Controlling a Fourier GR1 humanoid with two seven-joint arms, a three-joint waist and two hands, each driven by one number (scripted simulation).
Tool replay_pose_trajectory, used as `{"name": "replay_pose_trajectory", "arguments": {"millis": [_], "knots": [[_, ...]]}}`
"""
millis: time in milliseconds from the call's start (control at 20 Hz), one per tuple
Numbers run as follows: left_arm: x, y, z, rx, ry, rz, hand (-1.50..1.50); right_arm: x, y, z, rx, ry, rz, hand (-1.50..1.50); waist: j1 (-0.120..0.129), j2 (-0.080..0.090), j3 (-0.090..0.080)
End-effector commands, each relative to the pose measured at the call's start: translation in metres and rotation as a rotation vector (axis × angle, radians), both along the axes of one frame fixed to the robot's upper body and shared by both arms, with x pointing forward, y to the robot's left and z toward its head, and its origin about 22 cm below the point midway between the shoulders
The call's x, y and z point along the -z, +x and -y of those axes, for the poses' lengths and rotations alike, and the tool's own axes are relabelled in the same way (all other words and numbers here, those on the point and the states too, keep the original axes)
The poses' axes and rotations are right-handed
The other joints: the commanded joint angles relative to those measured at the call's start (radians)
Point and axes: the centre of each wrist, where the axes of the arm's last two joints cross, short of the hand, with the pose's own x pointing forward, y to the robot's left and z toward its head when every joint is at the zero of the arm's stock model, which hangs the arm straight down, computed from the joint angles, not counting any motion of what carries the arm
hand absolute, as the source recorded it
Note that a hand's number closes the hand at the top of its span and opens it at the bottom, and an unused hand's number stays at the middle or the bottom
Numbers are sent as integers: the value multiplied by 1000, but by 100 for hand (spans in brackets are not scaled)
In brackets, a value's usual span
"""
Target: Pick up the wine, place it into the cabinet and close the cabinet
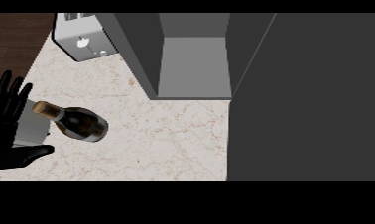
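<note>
While the left hand (11,119) rests spread, glossy dark wine bottle (79,122), marbled counter (161,139), boxy grey cabinet (192,67).

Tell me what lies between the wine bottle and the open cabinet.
In the head view, only bare marble counter separates the wine bottle from the open cabinet. Nothing stands on that stretch; the toaster sits off to the side, farther back.

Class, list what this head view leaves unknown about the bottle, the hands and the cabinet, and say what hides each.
- Right hand: not in the head view at all.
- Left hand: palm cut off by the left edge; only straight fingers and thumb show.
- Wine bottle: its base is hidden by its own body, seen from above.
- Cabinet: top cut off by the upper edge.
- Toaster: top cut off there too.
</note>
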Motion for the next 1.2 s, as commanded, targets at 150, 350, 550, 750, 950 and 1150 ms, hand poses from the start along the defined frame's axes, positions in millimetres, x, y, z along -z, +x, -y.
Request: {"name": "replay_pose_trajectory", "arguments": {"millis": [150, 350, 550, 750, 950, 1150], "knots": [[26, -1, -34, -31, -7, -34, -150, 5, 8, 0, -41, 19, 9, -150, 0, 0, 0], [58, 17, -17, 0, -3, -79, -150, -4, -10, 6, -30, 5, 7, -150, -6, 0, 0], [85, 4, -20, -2, 12, -72, -150, -2, 0, -19, -35, 9, 9, -150, -2, 1, -1], [94, 10, -32, -1, 18, -72, -150, -5, 7, 2, -16, 2, -3, -150, -1, 1, 0], [90, -4, -49, 20, 6, -109, -150, -6, -9, -10, -14, 14, 17, -150, 1, 0, 0], [115, 3, -33, 11, -15, -125, -150, -2, -18, -14, -22, 19, 11, -150, -2, 0, 0]]}}
